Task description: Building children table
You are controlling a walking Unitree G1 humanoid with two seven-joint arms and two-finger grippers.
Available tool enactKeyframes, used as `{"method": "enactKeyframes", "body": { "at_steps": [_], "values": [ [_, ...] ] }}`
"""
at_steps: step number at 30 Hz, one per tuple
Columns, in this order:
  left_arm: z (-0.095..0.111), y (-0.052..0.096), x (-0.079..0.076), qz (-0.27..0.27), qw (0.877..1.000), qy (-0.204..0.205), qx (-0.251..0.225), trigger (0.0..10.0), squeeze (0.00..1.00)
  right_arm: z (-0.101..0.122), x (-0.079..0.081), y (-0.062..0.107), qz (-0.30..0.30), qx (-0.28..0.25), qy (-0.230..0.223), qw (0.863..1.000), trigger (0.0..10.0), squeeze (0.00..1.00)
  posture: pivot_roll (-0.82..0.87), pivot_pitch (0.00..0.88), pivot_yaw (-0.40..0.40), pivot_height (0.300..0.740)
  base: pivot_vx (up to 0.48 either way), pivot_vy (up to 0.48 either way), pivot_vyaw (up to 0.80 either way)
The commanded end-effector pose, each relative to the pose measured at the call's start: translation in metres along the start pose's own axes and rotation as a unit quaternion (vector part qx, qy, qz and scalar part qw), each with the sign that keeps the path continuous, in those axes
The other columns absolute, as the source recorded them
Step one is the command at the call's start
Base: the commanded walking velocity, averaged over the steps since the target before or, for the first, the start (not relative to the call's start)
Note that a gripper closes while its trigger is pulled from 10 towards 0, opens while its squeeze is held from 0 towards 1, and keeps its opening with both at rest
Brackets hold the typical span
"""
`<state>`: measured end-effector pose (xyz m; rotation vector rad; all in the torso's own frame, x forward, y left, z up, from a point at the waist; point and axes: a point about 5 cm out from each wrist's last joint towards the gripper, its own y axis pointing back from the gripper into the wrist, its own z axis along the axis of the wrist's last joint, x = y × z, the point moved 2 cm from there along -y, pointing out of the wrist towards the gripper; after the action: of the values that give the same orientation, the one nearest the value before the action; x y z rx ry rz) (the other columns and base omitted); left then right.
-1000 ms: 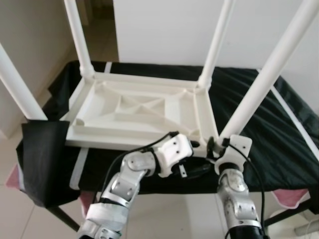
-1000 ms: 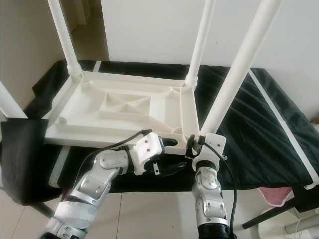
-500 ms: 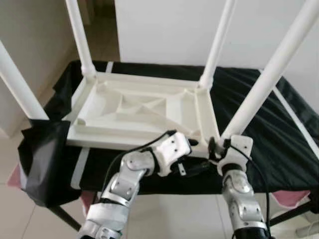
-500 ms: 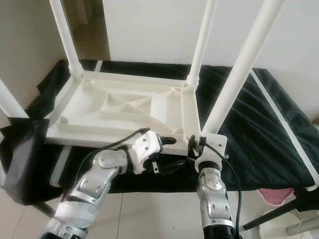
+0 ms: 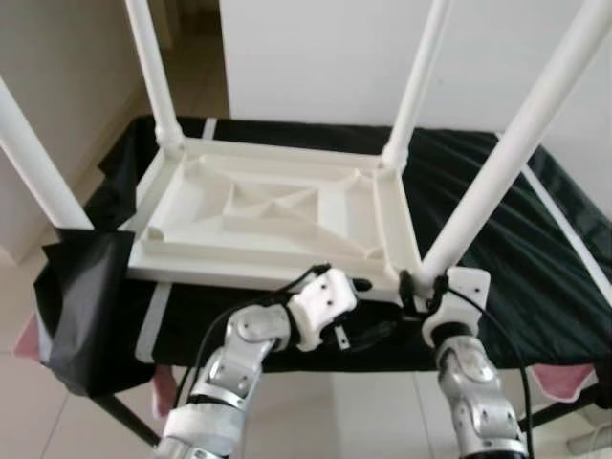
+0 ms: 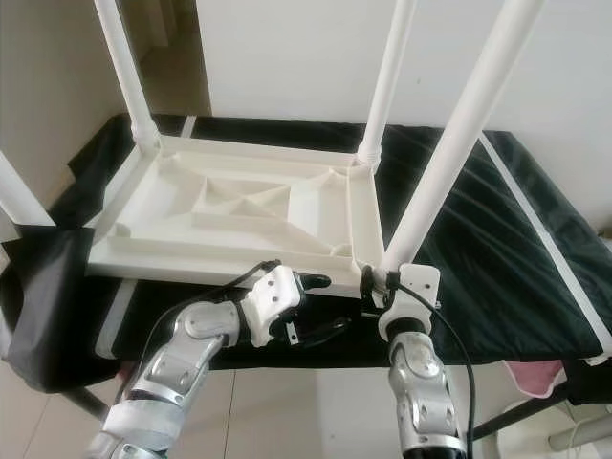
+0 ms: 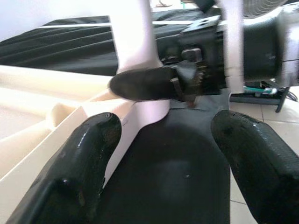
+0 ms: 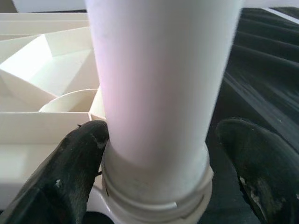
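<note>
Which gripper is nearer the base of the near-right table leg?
Right. The right gripper has its fingers on either side of the near-right leg at its socket; the left gripper sits open just beside that corner of the upturned tabletop, off the leg.

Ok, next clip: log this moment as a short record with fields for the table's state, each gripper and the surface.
table: white table top lies upside down, four white legs pointing up
surface: black cloth over a stand
right gripper: at the base of the near right leg, a finger on either side, one touching the collar, the other apart from it
left gripper: open, just off the table top's near right corner, holding nothing
side item: black fabric hanging over the near left corner
</note>
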<state>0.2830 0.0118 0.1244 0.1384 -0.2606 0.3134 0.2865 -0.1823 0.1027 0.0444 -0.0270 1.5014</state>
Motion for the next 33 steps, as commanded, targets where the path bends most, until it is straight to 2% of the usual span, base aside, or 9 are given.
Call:
{"method": "enactKeyframes", "body": {
  "at_steps": [1,2,5,9,15,18,24,26,33],
  "values": [
    [-0.001,0.004,0.022,0.152,0.988,0.007,-0.001,10.0,0.0,0.002,-0.004,0.002,0.003,-0.006,-0.006,1.0,10.0,0.0,-0.04,0.006,-0.052,0.74,0.0,0.0,0.0],
    [0.0,0.005,0.024,0.158,0.987,0.01,-0.004,10.0,0.0,0.001,-0.008,0.002,0.001,0.003,-0.034,0.999,10.0,0.0,-0.04,0.007,-0.052,0.74,0.0,0.0,0.0],
    [0.002,0.004,0.026,0.167,0.986,0.021,-0.009,10.0,0.0,0.003,-0.013,0.002,-0.003,-0.003,-0.05,0.999,10.0,0.0,-0.04,0.008,-0.052,0.74,0.0,0.0,0.0],
    [0.005,0.002,0.028,0.179,0.983,0.03,-0.018,10.0,0.0,0.005,-0.018,0.0,0.023,-0.014,-0.016,1.0,10.0,0.0,-0.04,0.008,-0.052,0.74,0.0,0.0,0.0],
    [0.004,0.003,0.029,0.185,0.982,0.035,-0.028,10.0,0.0,0.004,-0.013,0.003,0.047,-0.01,-0.011,0.999,10.0,0.0,-0.04,0.01,-0.051,0.74,0.0,0.0,0.0],
    [-0.001,0.004,0.026,0.148,0.984,0.091,-0.027,10.0,0.0,0.005,-0.008,0.004,0.087,-0.016,0.007,0.996,10.0,0.0,-0.04,0.014,-0.051,0.74,0.0,0.0,0.0],
    [-0.002,0.008,0.02,0.108,0.991,0.071,-0.02,10.0,0.0,0.011,-0.005,0.003,0.13,-0.024,0.015,0.991,10.0,0.0,-0.05,0.015,-0.049,0.74,0.0,0.0,0.0],
    [0.0,0.01,0.007,0.048,0.998,0.038,-0.015,10.0,0.0,0.017,-0.007,0.0,0.178,-0.028,0.038,0.983,10.0,0.0,-0.05,0.014,-0.051,0.74,0.0,0.0,0.0],
    [0.005,0.007,-0.006,0.008,0.999,0.028,-0.017,10.0,0.0,0.025,-0.016,-0.011,0.226,-0.025,0.076,0.971,10.0,0.0,-0.04,0.009,-0.053,0.74,0.0,0.0,0.0]
  ]
}}
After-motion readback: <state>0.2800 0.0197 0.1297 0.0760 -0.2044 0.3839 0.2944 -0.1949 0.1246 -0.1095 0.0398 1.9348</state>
